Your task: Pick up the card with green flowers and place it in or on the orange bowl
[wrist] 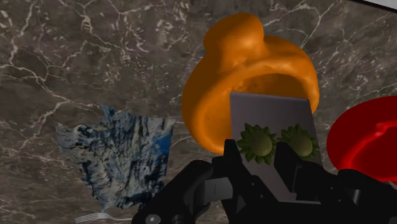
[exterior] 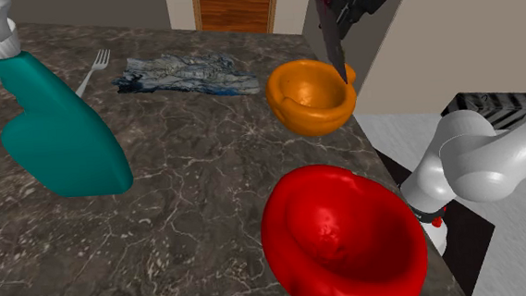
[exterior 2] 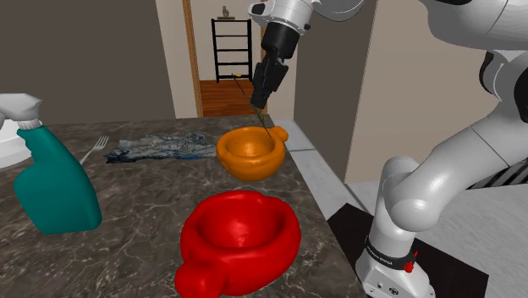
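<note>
The card (wrist: 273, 118) is grey with green flowers across its middle. My gripper (wrist: 261, 159) is shut on it, a black finger (wrist: 232, 159) pressing on each side. In the shoulder view the card (exterior: 336, 51) hangs edge-on from the gripper (exterior: 335, 11), its lower tip just over the far rim of the orange bowl (exterior: 311, 95). From the second exterior view the gripper (exterior 2: 263, 91) is above the orange bowl (exterior 2: 250, 152), and the thin card (exterior 2: 262, 117) points down into it. The orange bowl (wrist: 248, 76) lies right behind the card.
A red bowl (exterior: 340, 236) stands near the front edge of the dark marble counter (exterior: 189, 183). A teal spray bottle (exterior: 56, 125) is at the shoulder view's left. A fork (exterior: 93, 71) and a crumpled blue cloth (exterior: 188, 75) lie at the back.
</note>
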Robot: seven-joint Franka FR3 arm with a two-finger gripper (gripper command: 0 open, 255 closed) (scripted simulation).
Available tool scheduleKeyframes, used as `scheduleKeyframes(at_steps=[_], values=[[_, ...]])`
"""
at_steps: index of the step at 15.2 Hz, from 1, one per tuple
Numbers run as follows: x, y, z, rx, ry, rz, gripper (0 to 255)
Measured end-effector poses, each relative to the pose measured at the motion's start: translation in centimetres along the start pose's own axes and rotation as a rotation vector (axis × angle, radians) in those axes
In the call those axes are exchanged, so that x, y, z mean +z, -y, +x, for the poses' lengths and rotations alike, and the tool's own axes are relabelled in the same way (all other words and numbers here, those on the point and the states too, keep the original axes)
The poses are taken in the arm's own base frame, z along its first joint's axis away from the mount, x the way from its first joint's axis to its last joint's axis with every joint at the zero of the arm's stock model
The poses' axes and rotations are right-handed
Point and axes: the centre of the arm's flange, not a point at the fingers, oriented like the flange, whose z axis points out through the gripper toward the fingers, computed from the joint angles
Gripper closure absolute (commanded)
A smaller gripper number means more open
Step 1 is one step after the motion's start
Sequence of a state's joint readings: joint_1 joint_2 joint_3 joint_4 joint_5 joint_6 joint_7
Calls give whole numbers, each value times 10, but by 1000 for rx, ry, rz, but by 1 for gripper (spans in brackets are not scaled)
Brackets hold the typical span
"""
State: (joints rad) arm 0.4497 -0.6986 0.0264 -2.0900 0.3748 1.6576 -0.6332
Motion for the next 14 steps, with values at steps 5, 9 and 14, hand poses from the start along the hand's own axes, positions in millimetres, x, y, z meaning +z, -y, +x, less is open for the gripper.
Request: scheduleKeyframes(at_steps=[5,9,14], values=[[0,0,0,0,0,0,0],[-7,1,0,0,0,0,0],[-47,0,-1,0,-1,0,0]])
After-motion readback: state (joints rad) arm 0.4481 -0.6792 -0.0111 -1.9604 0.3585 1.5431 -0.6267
